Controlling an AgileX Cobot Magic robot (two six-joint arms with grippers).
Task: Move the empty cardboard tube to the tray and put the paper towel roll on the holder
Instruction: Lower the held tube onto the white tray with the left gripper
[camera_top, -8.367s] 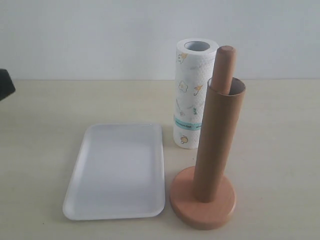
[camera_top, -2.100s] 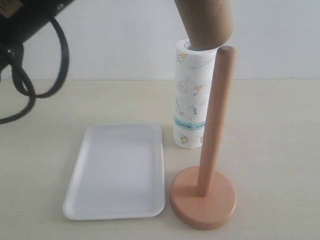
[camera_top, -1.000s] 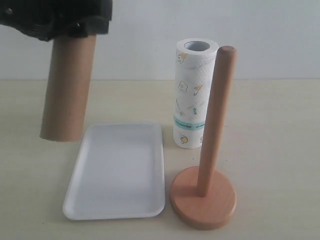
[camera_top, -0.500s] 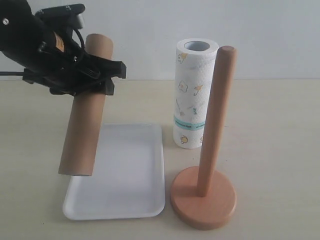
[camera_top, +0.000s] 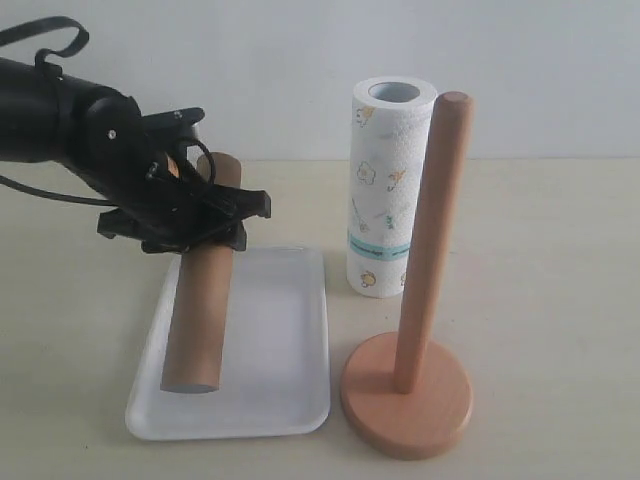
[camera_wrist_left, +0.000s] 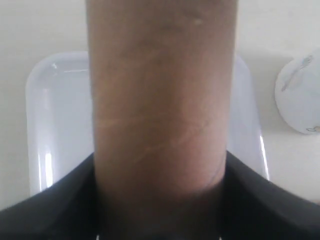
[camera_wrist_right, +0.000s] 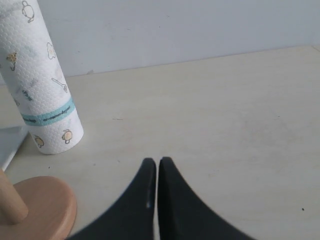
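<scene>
My exterior camera sits in front of the table (camera_top: 540, 260), a little above its surface, facing the pale back wall (camera_top: 520, 70) at middling range; my left wrist camera is right up against the cardboard tube (camera_wrist_left: 160, 100), looking past it down onto the tray (camera_wrist_left: 55, 115); my right wrist camera hangs low over the table, looking past the right gripper (camera_wrist_right: 154, 167) toward the wall; all three catch the paper towel roll (camera_wrist_right: 42, 90); the exterior and right wrist views share the holder (camera_wrist_right: 40, 205) base.

Nothing is legible; the teal band (camera_top: 378, 246) on the paper towel roll (camera_top: 388, 170) is blurred.
</scene>
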